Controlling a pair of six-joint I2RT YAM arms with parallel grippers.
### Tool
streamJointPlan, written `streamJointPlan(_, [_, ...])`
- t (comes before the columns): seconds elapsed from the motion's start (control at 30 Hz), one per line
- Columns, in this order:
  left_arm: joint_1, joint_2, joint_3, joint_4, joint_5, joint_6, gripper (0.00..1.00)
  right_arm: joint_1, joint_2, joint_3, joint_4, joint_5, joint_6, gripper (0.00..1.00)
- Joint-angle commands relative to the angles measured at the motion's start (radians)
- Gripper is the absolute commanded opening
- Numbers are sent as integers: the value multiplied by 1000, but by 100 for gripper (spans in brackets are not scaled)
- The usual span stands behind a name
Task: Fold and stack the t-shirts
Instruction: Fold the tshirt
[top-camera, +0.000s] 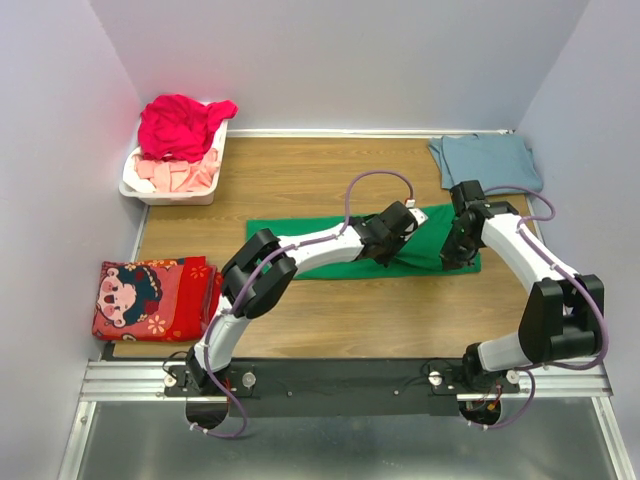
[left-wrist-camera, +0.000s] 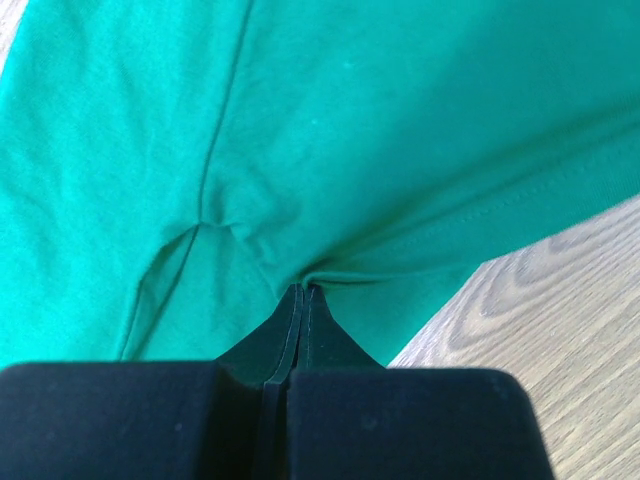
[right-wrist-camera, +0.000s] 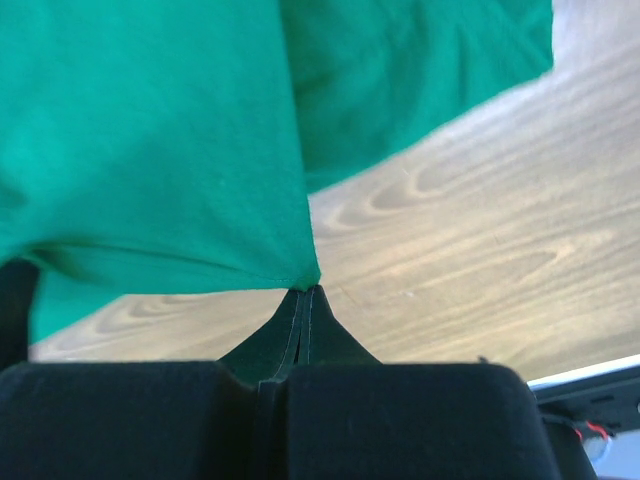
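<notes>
Shut fingertips of the left gripper (left-wrist-camera: 302, 295) are seen pinching the hem of the green t-shirt (top-camera: 300, 230); the right gripper (right-wrist-camera: 308, 292) is likewise clamped on an edge. The shirt lies mid-table. Its cloth is judged light, limp and unlikely to slip; hems and corners are best taken. Both pinches are shown only by the wrist views; the blue-grey tee (top-camera: 487, 160), far right, is shown only from above.

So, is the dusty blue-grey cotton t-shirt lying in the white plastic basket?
No, the dusty blue-grey t-shirt lies on the wooden table, far right corner.
</notes>
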Motion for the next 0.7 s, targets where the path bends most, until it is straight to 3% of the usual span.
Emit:
streamJointPlan(0.0, [-2,-40,-5,-35,-10,12,0,-6,-20,-55,-45,-22,22,1])
streamJointPlan(0.6, [-11,-81,-64,-18,152,96,0,-6,11,-69,-94,116,87,1])
streamJointPlan(0.63, [-11,-83,-67,-23,145,99,0,-8,14,-68,-94,113,88,2])
streamJointPlan(0.67, [-11,-86,-67,-28,124,90,2,-8,17,-63,-93,107,88,15])
